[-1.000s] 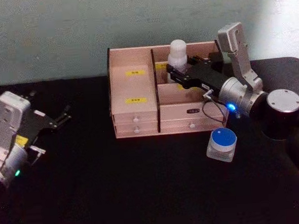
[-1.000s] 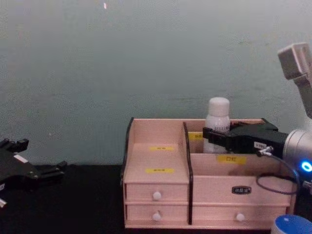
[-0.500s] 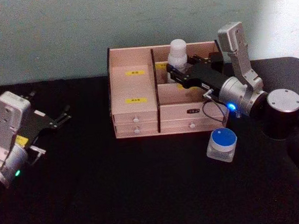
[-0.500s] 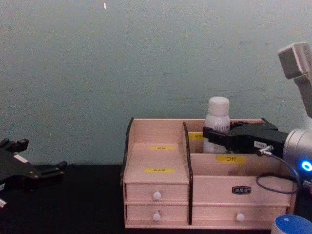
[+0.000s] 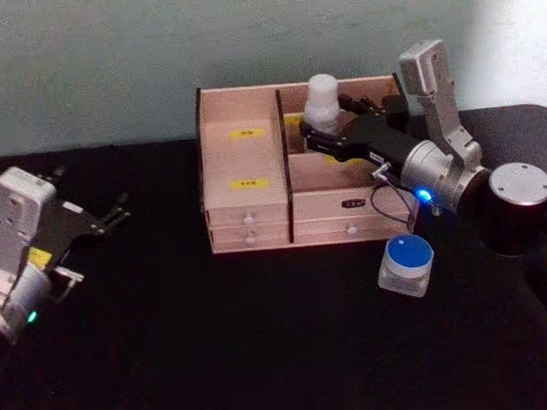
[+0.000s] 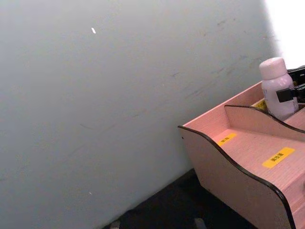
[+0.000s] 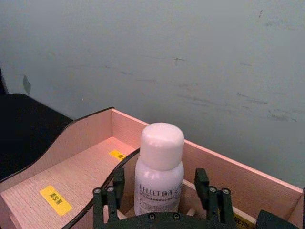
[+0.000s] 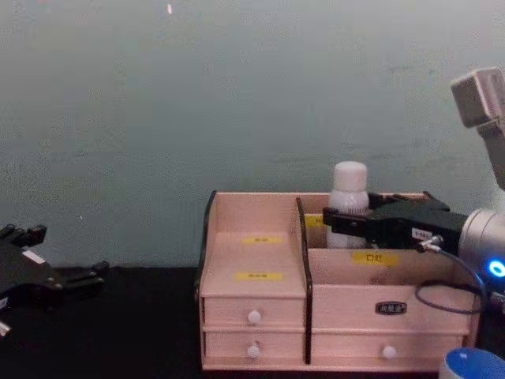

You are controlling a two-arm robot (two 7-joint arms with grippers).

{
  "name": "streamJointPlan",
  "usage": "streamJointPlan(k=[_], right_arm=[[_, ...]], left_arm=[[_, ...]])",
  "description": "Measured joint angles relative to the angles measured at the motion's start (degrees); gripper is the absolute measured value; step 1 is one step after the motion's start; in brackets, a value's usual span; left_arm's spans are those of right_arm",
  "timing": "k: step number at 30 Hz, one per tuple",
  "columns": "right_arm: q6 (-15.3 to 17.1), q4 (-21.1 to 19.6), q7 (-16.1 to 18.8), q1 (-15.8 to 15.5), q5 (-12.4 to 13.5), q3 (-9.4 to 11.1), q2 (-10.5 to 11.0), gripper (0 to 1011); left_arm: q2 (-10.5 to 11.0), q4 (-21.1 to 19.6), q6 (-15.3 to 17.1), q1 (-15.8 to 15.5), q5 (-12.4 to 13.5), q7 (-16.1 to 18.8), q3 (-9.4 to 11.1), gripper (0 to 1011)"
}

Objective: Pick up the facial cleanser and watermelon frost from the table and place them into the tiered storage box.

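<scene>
A white bottle (image 7: pixel 159 171) with a rounded cap, lettered BELLET, stands upright in the back right compartment of the tiered storage box (image 5: pixel 245 202). I cannot tell whether it is the facial cleanser or the watermelon frost. My right gripper (image 7: pixel 159 193) reaches over the box from the right. It is open, one finger on each side of the bottle (image 8: pixel 348 197) with a narrow gap. A clear jar with a blue lid (image 5: pixel 406 264) sits on the black table in front of the box's right end. My left gripper (image 5: pixel 116 211) rests open at the far left.
The box (image 8: pixel 252 276) has stepped tiers with yellow labels and white-knobbed drawers, and stands against the pale wall. The right arm's dark elbow (image 5: pixel 519 199) hangs over the table beside the jar. Bare black tabletop (image 5: pixel 217 339) stretches between the left gripper and the box.
The white bottle has sunk a little lower into the back compartment, and the right gripper has opened wider around it. The left arm and the jar have stayed put.
</scene>
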Motion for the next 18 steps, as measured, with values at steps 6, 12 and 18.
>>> streamJointPlan(k=[6, 12, 18], right_arm=[[0.00, 0.00, 0.00, -0.03, 0.04, 0.00, 0.00, 1000], [-0.07, -0.57, 0.07, -0.26, -0.02, 0.01, 0.15, 1000], [-0.78, -5.59, 0.53, -2.49, -0.08, 0.67, 1.78, 1000]], left_arm=[[0.00, 0.00, 0.00, 0.00, 0.00, 0.00, 0.00, 1001], [0.00, 0.00, 0.00, 0.00, 0.00, 0.00, 0.00, 1001], [0.00, 0.00, 0.00, 0.00, 0.00, 0.00, 0.00, 1001]])
